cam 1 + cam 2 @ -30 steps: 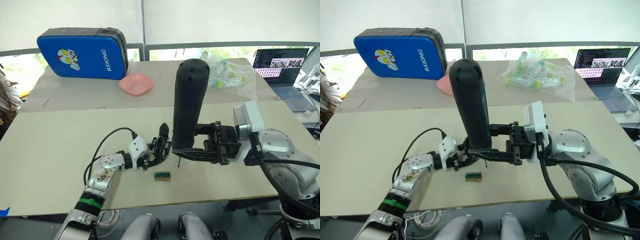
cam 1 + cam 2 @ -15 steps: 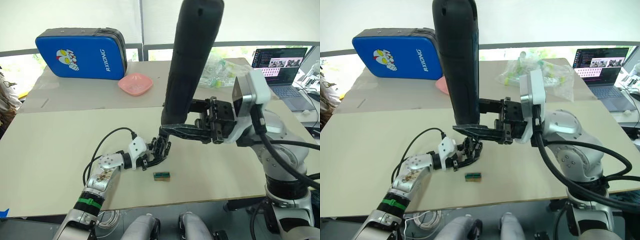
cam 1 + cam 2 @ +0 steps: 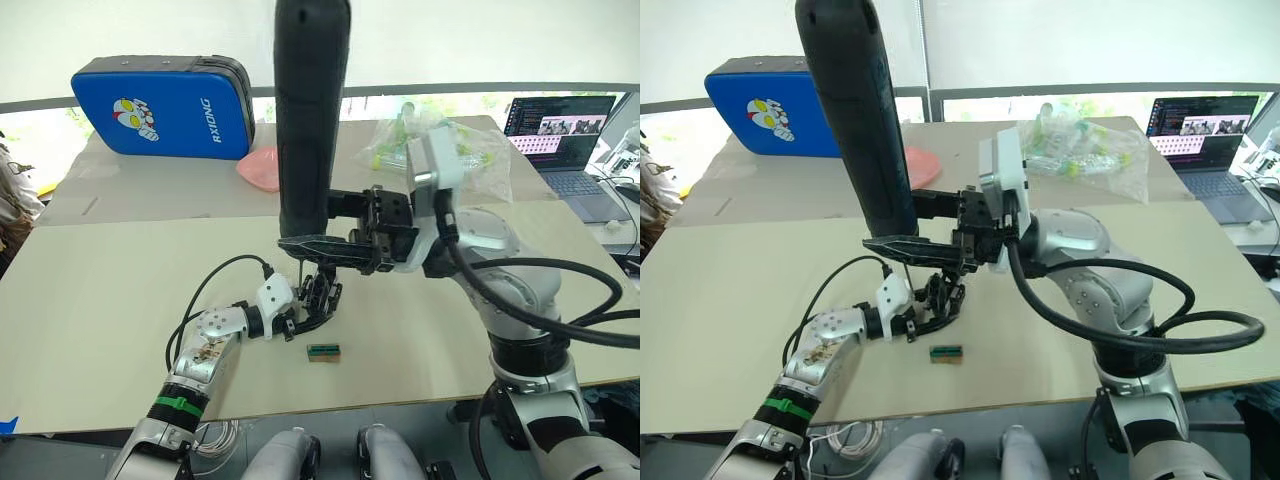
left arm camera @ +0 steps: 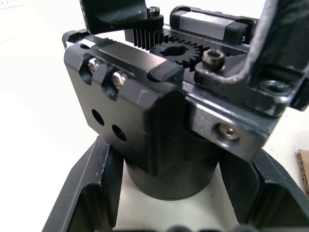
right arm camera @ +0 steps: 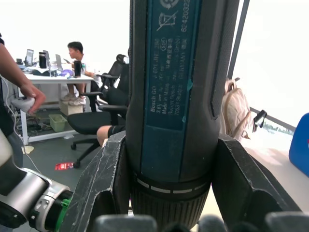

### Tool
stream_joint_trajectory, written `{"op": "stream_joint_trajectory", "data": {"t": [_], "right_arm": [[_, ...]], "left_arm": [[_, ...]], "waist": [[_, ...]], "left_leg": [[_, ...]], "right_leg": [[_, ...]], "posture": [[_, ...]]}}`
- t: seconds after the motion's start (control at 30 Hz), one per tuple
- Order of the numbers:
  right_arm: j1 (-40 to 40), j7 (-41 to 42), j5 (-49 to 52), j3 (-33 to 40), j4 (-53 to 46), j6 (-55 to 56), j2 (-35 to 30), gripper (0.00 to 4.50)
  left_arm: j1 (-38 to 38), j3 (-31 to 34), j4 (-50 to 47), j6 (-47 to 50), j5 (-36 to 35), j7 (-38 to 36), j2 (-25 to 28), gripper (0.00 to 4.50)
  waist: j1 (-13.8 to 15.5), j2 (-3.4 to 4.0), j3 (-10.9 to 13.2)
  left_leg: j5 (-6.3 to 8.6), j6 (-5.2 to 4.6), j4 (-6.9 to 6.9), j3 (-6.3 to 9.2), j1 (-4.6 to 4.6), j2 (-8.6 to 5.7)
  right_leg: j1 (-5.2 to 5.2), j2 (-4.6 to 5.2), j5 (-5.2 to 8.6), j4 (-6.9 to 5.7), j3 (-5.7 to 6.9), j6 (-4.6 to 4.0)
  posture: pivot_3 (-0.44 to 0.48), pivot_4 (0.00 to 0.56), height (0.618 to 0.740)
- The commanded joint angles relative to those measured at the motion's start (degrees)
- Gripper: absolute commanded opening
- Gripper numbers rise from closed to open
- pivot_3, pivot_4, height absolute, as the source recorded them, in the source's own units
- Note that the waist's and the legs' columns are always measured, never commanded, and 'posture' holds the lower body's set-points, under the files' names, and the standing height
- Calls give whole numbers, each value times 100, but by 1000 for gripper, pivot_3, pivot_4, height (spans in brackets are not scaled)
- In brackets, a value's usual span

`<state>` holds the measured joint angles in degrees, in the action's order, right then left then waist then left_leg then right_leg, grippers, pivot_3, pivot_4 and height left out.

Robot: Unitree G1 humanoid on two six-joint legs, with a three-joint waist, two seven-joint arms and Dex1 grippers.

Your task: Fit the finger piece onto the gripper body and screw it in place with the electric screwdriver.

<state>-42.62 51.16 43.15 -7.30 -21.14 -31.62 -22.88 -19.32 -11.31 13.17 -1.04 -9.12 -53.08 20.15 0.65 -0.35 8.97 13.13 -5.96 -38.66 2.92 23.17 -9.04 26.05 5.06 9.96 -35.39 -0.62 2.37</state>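
A pale surface (image 3: 120,300) carries the work. The left hand (image 3: 312,305) rests low on it, its two black fingers closed around the gripper body (image 4: 159,111), a small black blocky mechanism standing upright on a round, motor-like base. In the left wrist view, the block shows silver screw heads, small round holes in its side, and a black toothed gear meshing with a toothed rack along its top. The right hand (image 3: 300,245) is raised just above it, clamped on the electric screwdriver (image 3: 308,110), a thick matte black cylinder held upright with its rounded end high and a thin metal bit pointing down toward the gripper body. The right wrist view shows a dark blue printed label on the barrel and a ribbed collar between the fingers. A small green-and-tan block (image 3: 324,352) lies on the surface just beside the left hand. Farther back sit a blue case (image 3: 160,105), a pink dish (image 3: 258,168), a clear plastic bag (image 3: 1090,155) and a laptop (image 3: 565,135).
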Motion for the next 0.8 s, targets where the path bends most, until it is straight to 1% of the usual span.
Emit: {"op": "stream_joint_trajectory", "data": {"t": [0.03, 0.47, 0.8], "right_arm": [[-107, 19, -226, 23, -3, 291, 94, 1941], [100, 273, -646, -71, 227, 401, 209, 1941], [219, 307, -893, -143, 261, 456, 326, 1941]], "left_arm": [[169, -79, 91, 171, 98, -8, 71, 2314], [229, -104, 58, 276, 88, -65, 92, 2314], [253, -113, 68, 295, 95, -72, 96, 2314]], "waist": [[0, 0, 0], [-10, 0, -1], [-13, 0, -1]], "left_leg": [[0, 0, 0, 0, 0, 0], [-2, 3, 1, 0, -1, 0], [-2, 4, 1, 0, -1, 0]], "right_leg": [[0, 0, 0, 0, 0, 0], [5, -2, 0, -5, 2, 0], [5, -3, 0, -5, 1, 0]], "posture": [[0, 150, 740], [0, 150, 740], [0, 150, 740]]}}
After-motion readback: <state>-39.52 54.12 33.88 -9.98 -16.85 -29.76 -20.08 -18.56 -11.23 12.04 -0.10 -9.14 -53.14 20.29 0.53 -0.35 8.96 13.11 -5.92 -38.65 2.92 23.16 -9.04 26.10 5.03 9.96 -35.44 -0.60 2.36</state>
